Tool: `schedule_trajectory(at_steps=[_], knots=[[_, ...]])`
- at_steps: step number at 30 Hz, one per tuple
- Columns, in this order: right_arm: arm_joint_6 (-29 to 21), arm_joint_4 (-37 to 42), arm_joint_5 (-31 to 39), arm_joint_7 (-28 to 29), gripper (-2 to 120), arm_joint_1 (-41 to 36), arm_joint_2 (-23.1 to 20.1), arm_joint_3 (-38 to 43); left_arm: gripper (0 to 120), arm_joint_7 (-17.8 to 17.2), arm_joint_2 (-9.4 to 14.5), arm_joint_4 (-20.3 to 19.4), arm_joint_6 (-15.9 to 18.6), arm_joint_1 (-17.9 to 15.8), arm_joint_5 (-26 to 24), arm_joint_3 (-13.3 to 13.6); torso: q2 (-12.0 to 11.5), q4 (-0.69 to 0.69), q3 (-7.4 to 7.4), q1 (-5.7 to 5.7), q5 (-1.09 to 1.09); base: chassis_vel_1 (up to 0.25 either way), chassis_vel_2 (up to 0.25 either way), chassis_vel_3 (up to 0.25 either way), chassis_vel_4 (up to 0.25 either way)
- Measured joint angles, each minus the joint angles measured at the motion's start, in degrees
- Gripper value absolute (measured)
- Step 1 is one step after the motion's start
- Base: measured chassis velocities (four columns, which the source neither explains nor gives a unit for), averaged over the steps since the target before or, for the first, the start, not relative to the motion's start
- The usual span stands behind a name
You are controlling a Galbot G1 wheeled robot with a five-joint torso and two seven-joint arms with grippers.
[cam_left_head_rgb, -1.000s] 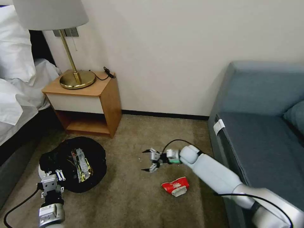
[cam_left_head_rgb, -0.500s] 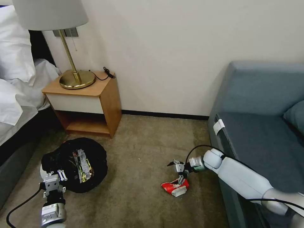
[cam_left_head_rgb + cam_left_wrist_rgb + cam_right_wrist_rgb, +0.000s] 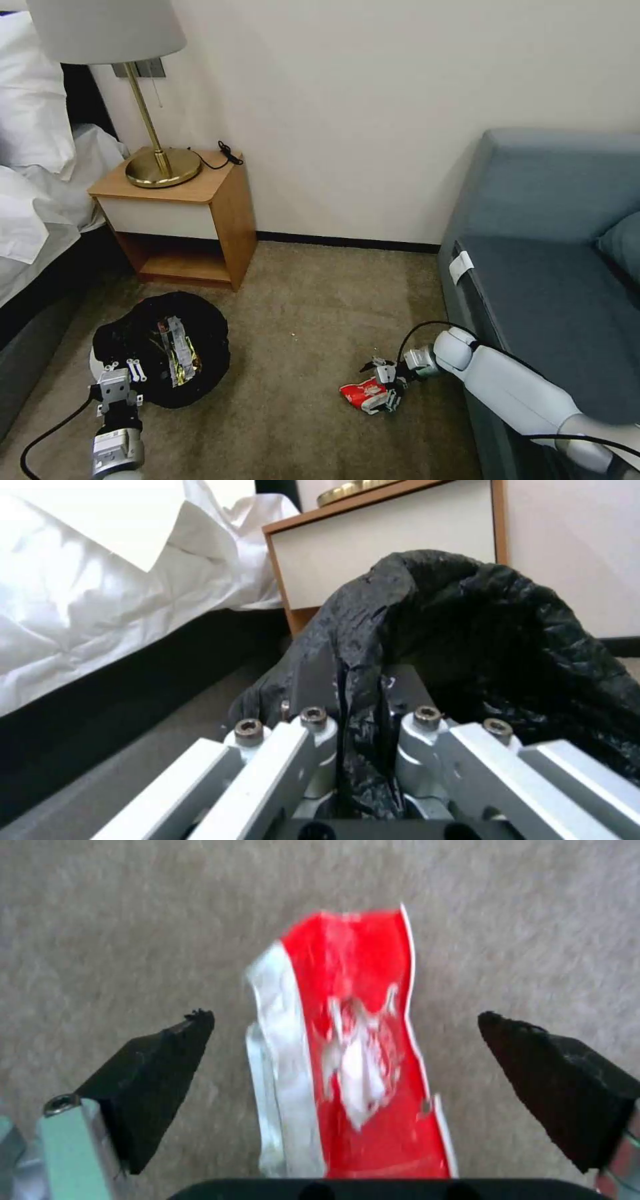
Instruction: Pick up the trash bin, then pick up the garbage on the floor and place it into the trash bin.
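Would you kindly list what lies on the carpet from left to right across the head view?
Left pincer shut on the bag at the rim → trash bin → red-and-white packet → right pincer, open over the packet's right end → sofa.

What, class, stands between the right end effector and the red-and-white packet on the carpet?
Nothing visible. The right end effector is open, and the packet lies flat on the carpet between its two black fingertips. Bare carpet lies on either side. The left end effector is clamped on the bin's black bag.
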Motion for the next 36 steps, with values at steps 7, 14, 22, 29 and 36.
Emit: schedule_trajectory(at_steps=[7, 14, 22, 29, 36], knots=[[1.6, -3.9, -3.1, -0.5, 100, -0.3, 1.6, 2.5, 6, 0.0, -0.1, 0.0, 0.0, -0.2, 0.2, 0.3, 0.0, 0.00, 0.00, 0.00, 0.00, 0.000, 0.000, 0.000, 0.000], [2.9, -7.2, -5.4, -1.5, 92, -0.1, 3.7, 3.7, 6, 0.0, 0.1, 0.7, -0.1, -0.4, 0.1, 0.4, 0.0, 0.00, 0.00, 0.00, -0.01, 0.000, 0.000, 0.000, 0.000], [3.7, -10.0, -6.6, -2.8, 65, 0.4, 5.2, 4.7, 6, 0.1, 0.8, 1.2, -0.2, -0.5, -0.5, -0.1, 0.0, 0.01, 0.00, 0.00, 0.00, 0.000, 0.000, 0.000, 0.000], [4.7, -12.2, -6.9, -3.3, 39, 1.0, 6.5, 5.8, 6, 0.2, 0.8, 2.2, -0.2, -1.4, -0.6, 0.2, 0.0, 0.00, 0.00, 0.00, -0.01, 0.000, 0.000, 0.000, 0.000], [5.4, -14.0, -7.3, -4.3, 14, 1.6, 7.8, 6.8, 6, 0.3, 0.8, 2.5, 0.0, -2.1, -0.6, 0.6, 0.0, 0.00, 0.00, 0.00, -0.01, 0.000, 0.000, 0.000, 0.000]])
